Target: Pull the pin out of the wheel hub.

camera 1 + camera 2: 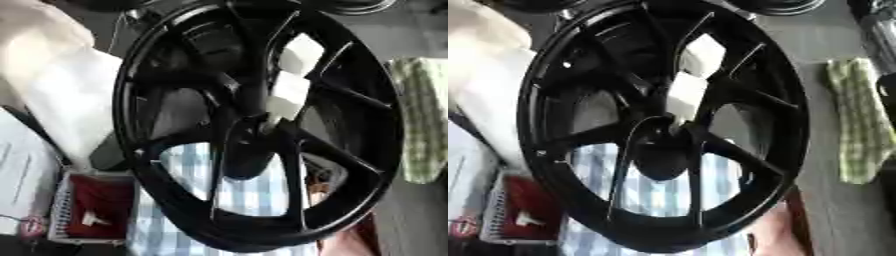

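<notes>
Filling your view, the black wheel hub [662,125] stands close to the camera; neither hand shows, so I cannot tell their state, and the pin is not discernible; reaching blind, you risk knocking the wheel

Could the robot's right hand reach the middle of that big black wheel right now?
Probably, though I can't be sure: the right hand shows in neither view. The wheel stands close, though two white blocks partly cover its hub on this side. I can't make out a pin there.
</notes>
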### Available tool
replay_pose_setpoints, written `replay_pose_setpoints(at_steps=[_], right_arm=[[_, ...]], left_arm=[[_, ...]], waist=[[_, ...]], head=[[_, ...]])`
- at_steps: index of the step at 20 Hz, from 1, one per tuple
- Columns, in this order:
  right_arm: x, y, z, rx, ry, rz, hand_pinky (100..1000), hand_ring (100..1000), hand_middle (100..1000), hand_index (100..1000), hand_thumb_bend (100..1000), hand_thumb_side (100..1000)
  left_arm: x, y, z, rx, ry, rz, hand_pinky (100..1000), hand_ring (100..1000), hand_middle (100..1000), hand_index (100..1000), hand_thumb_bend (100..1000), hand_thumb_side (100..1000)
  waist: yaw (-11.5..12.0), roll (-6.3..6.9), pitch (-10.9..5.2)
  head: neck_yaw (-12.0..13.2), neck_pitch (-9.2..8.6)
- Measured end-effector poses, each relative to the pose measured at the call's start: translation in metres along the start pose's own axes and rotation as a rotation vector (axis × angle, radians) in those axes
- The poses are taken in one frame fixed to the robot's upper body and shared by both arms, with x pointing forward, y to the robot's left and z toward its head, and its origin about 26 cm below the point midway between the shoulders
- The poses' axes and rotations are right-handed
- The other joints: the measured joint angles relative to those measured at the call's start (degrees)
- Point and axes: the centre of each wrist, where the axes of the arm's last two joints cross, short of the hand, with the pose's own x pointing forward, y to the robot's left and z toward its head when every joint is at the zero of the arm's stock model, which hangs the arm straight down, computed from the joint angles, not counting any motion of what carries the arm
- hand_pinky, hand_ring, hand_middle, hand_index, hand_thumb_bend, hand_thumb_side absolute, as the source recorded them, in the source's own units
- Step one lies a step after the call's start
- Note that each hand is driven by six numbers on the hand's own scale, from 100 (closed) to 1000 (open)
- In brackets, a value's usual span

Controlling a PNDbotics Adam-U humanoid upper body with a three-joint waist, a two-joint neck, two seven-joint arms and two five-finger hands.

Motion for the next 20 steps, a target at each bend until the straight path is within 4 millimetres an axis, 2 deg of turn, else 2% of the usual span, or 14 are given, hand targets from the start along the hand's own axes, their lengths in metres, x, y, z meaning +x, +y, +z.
replay_pose_setpoints(at_steps=[13,20], right_arm=[[0.001,-0.001,0.0,0.009,-0.001,0.015,822,728,666,703,221,556],[0.012,-0.004,-0.002,0.054,-0.037,0.082,825,737,682,723,230,558]], left_arm=[[0.001,0.0,0.0,-0.002,-0.002,0.001,742,756,680,765,365,722],[0.0,0.0,0.001,-0.002,0.0,-0.001,742,756,678,764,360,722]], waist=[[0.0,0.02,0.01],[0.0,-0.12,0.0]], head=[[0.1,-0.01],[0.3,0.02]])
